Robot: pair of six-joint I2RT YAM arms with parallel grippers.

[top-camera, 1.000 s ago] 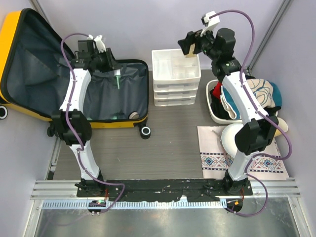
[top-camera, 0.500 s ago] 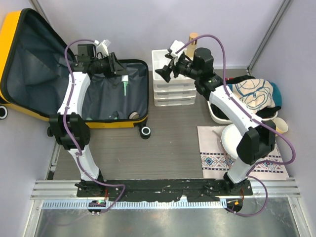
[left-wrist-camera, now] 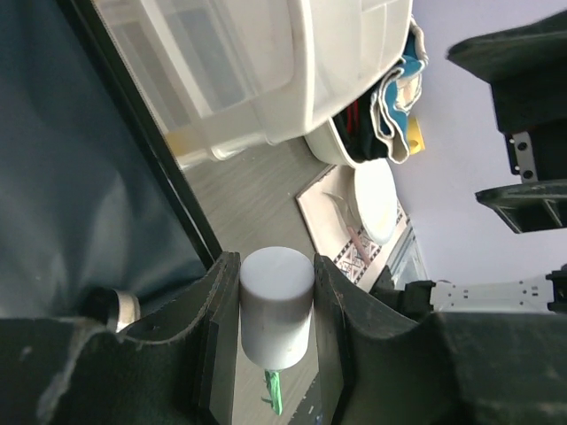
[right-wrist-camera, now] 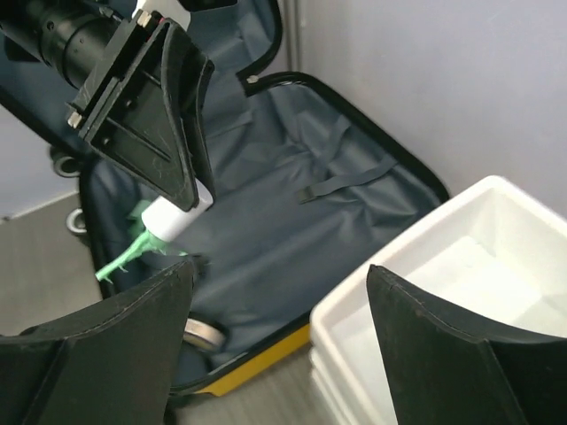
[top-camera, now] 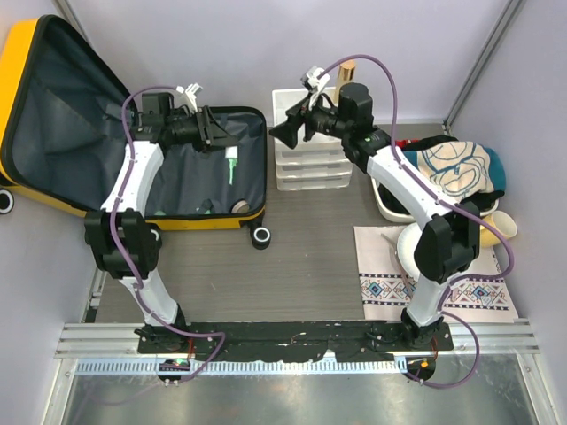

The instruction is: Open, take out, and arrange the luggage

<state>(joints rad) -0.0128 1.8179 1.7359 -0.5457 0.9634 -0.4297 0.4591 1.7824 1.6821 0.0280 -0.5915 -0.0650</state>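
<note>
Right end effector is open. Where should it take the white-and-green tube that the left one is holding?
Take the tube by its green end, which hangs free below the left end effector; its fingers cover the white cap. Probably bring the right end effector in from the drawer organizer side.

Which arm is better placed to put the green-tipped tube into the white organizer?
Left, likely: the left tool grips the tube near the organizer; the right tool is open, empty.

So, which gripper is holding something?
The left gripper: it is shut on a white tube with a green tip. The right gripper is open and empty.
</note>
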